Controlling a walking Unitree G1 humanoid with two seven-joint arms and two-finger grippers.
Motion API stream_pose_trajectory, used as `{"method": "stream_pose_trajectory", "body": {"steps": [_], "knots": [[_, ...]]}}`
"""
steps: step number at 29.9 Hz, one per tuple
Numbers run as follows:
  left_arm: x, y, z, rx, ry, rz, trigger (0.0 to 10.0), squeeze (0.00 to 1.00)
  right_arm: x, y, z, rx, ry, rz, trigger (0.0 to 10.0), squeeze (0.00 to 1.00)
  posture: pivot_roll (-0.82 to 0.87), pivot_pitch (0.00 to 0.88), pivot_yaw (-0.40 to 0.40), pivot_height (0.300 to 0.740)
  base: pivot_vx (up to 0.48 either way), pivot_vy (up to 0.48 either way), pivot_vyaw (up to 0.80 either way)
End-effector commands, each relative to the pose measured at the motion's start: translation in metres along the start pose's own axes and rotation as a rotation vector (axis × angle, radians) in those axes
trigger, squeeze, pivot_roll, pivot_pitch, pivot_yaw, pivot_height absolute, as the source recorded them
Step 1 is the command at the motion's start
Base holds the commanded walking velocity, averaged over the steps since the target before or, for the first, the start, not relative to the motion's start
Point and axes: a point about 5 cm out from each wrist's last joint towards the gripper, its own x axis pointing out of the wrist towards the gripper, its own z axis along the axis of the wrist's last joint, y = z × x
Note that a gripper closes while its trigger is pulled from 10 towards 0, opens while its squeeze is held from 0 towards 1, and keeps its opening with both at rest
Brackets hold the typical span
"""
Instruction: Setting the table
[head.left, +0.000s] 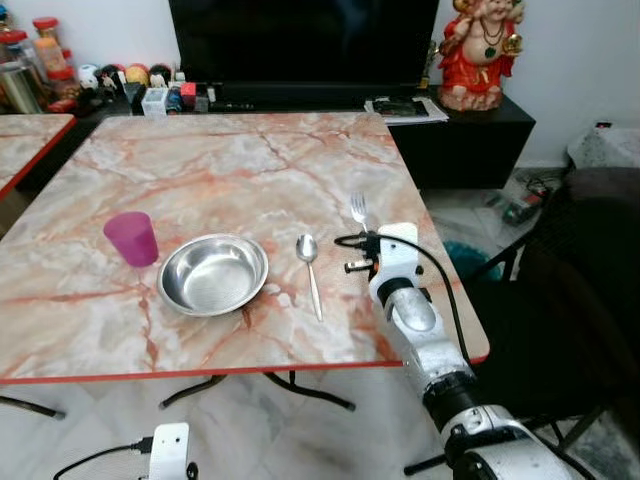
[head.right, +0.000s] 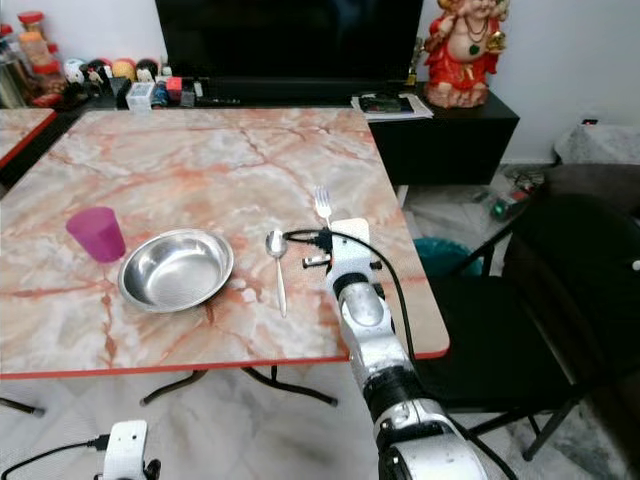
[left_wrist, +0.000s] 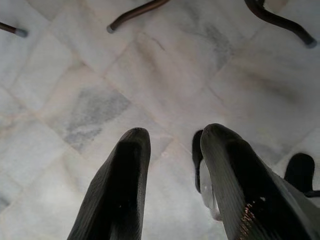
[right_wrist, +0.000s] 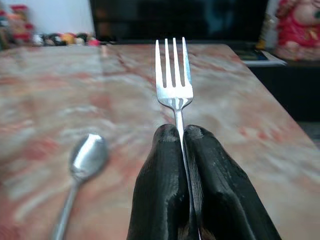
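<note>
The right gripper (right_wrist: 183, 137) pinches the fork (right_wrist: 173, 75) by its handle, tines toward twelve o'clock, at three o'clock of the spoon (head.left: 309, 262) and bowl (head.left: 213, 274) on the worktop (head.left: 230, 160). Judged: laying the fork; next, lower and release parallel to the spoon. The left gripper (left_wrist: 170, 150) hangs slightly parted.

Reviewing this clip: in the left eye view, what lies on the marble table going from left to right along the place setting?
Purple cup → steel bowl → spoon → fork, its handle pinched in the right gripper.
</note>
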Motion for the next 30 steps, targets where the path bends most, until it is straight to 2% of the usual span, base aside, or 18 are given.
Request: {"method": "stream_pose_trajectory", "body": {"steps": [1, 10, 20, 30], "knots": [[-0.001, 0.003, -0.005, 0.002, 0.017, 0.009, 10.0, 0.0, 0.003, 0.002, 0.003, 0.0, -0.002, -0.001, 10.0, 0.0, 0.0, 0.0, -0.018, 0.74, 0.0, 0.0, 0.0], [-0.002, 0.01, -0.009, 0.004, 0.022, 0.024, 10.0, 0.0, 0.008, 0.003, 0.002, -0.001, 0.039, -0.024, 10.0, 0.0, 0.01, 0.0, -0.013, 0.74, 0.0, 0.0, 0.0], [-0.006, 0.02, -0.022, 0.02, 0.044, 0.042, 10.0, 0.0, 0.015, 0.014, 0.004, 0.011, 0.09, 0.007, 10.0, 0.0, 0.04, 0.0, 0.0, 0.74, 0.0, 0.0, 0.0], [-0.015, 0.033, -0.044, 0.036, 0.068, 0.067, 10.0, 0.0, 0.019, 0.04, 0.008, 0.006, 0.141, 0.077, 10.0, 0.0, 0.09, 0.02, -0.016, 0.74, 0.0, 0.0, 0.0]]}}
